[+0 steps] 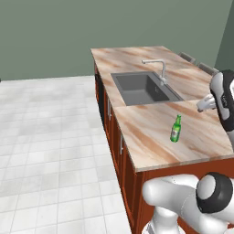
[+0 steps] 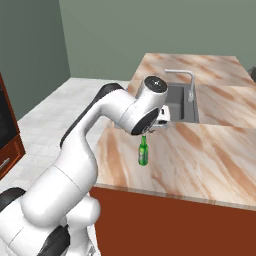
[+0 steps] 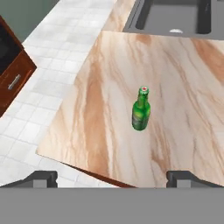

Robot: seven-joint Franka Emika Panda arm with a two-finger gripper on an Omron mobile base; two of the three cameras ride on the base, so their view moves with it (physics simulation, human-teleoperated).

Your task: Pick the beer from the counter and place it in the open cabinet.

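Note:
The beer [image 1: 176, 129] [image 2: 144, 151] [image 3: 141, 111], a small green bottle with a slim neck, stands upright on the beige-pink marble-look counter [image 1: 151, 141] [image 2: 200, 150] [image 3: 96, 113], near its front end. My gripper [image 3: 112, 178] hovers above the counter and looks down on the bottle. It is open wide, with nothing between its fingertips [image 3: 41, 177]. In the right base view the arm's wrist [image 2: 145, 107] hangs just above the bottle's top. The open cabinet is out of view.
A grey sunken sink [image 1: 144, 87] [image 2: 182, 102] [image 3: 170, 17] with a faucet [image 1: 157, 68] [image 2: 187, 80] lies behind the bottle. Tiled floor [image 1: 50, 137] spreads left of the counter. Low reddish-brown drawers [image 3: 15, 74] [image 2: 7, 150] stand at the far left.

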